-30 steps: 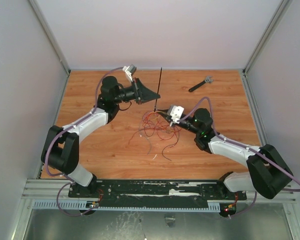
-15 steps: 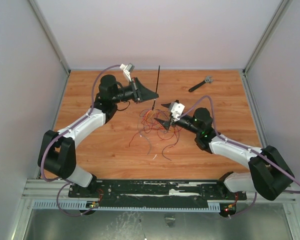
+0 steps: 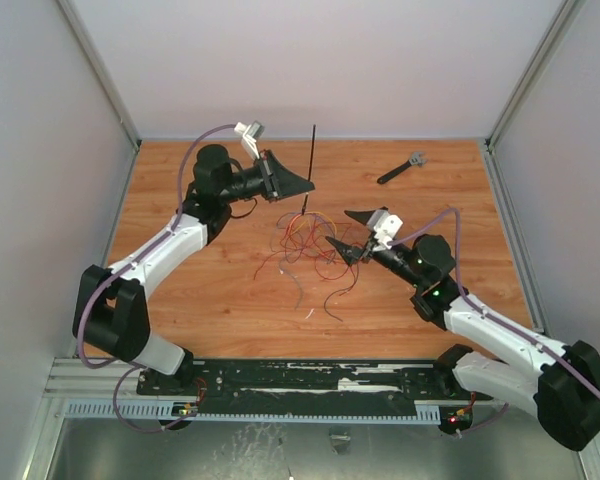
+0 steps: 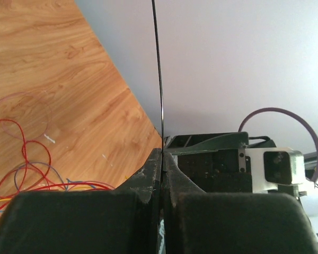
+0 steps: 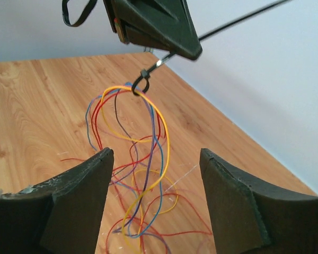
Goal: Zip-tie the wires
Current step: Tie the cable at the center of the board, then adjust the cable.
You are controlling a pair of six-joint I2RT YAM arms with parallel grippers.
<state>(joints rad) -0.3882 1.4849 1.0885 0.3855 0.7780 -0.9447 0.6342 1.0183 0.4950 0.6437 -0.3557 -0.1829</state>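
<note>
The wires (image 3: 310, 248) (red, yellow, blue and dark strands) hang bunched from the small loop at the lower end of the zip tie (image 4: 157, 69), and their loose ends trail on the wooden surface (image 3: 200, 290) near its centre. The left gripper (image 4: 161, 156) is fully closed and pinches the zip tie's strip, whose tail points upward. The right gripper (image 5: 156, 156) is spread wide just beside the wires, holding nothing. A short black tool (image 3: 400, 168) lies well apart, far right.
</note>
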